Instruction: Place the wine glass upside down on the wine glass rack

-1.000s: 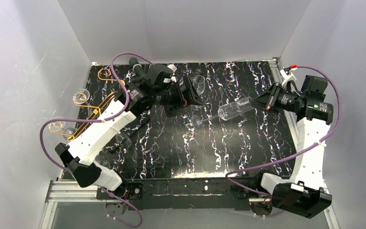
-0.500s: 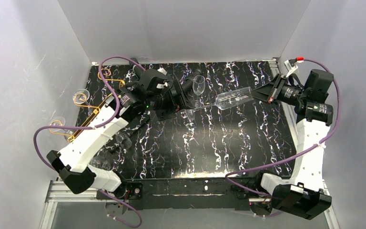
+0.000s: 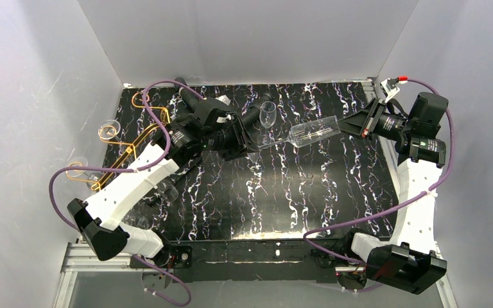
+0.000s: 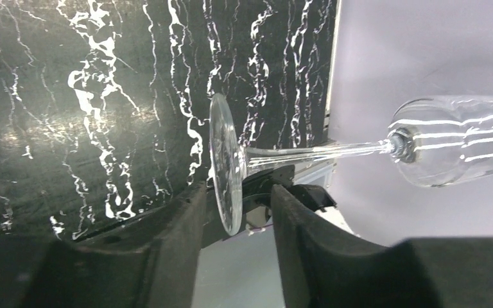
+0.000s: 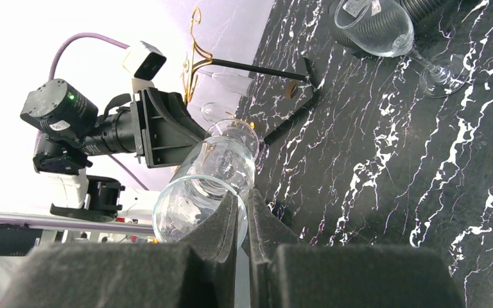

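Note:
A clear wine glass [image 3: 314, 133] hangs level above the black marbled table, its stem pointing left. My right gripper [image 3: 348, 126] is shut on its rim; in the right wrist view the pads [image 5: 231, 215] pinch the glass wall [image 5: 208, 186]. My left gripper [image 3: 251, 142] straddles the foot [image 4: 226, 167]. The disc stands edge-on between its fingers [image 4: 302, 224], close to the left one, with a gap to the right one. The gold wire wine glass rack [image 3: 138, 138] stands at the table's left edge.
A second wine glass [image 3: 268, 114] stands upright at the back, beside a black corrugated hose [image 3: 250, 119]. Two glasses [image 3: 109, 128] [image 3: 77, 168] hang at the rack's left side. White walls close in the table on three sides.
My right arm carried the glass up and toward the back. My left gripper came round the foot and its jaws narrowed a good deal.

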### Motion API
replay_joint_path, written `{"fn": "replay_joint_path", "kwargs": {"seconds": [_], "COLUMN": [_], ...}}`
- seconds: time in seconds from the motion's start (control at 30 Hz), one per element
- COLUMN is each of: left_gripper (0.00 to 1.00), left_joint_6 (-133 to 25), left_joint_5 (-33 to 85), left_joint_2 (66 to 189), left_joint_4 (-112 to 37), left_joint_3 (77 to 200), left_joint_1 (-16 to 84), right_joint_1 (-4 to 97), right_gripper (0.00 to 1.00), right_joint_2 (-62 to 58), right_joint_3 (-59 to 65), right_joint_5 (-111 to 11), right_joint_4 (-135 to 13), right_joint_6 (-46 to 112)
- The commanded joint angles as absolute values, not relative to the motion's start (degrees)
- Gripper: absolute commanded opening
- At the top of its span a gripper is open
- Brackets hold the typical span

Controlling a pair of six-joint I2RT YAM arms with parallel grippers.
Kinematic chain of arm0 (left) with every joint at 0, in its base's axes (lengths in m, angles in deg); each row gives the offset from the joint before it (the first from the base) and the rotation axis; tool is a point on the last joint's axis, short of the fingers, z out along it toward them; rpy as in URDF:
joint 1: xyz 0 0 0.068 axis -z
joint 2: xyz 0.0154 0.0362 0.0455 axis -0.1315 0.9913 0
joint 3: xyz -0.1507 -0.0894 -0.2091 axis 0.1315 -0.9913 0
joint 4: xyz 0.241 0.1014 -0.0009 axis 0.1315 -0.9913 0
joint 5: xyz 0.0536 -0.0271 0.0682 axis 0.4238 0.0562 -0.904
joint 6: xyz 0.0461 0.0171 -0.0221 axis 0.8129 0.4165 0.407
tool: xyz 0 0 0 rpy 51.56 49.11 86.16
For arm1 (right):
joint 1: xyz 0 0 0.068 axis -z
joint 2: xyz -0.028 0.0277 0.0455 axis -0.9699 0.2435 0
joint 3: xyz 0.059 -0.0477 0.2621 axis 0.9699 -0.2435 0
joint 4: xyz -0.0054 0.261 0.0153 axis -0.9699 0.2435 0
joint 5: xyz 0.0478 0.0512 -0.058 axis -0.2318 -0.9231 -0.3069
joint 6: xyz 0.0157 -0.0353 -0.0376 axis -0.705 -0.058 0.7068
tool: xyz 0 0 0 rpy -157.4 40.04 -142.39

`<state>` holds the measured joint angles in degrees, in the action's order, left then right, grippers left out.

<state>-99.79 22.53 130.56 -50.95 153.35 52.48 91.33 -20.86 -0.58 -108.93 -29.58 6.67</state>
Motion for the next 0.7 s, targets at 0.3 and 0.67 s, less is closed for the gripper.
{"fn": "replay_joint_path", "kwargs": {"seconds": [0.3,0.67], "left_gripper": [0.03,0.0], "left_joint_6": [-98.44,-93.45], "left_joint_5": [23.35,19.22], "left_joint_2": [129.06,127.18], "left_joint_4": [-51.4,-58.83], "left_joint_3": [153.0,156.39], "left_joint_1": [52.88,52.77], "right_joint_1": [91.63,91.27], "right_gripper": [0.01,0.21], "right_joint_2": [-21.65,-22.12], "right_joint_3": [-0.56,-1.32], "right_joint_5": [-112.86,-117.79], "right_joint_4": [-33.29,-34.06], "right_joint_6": [4.38,6.84]}}
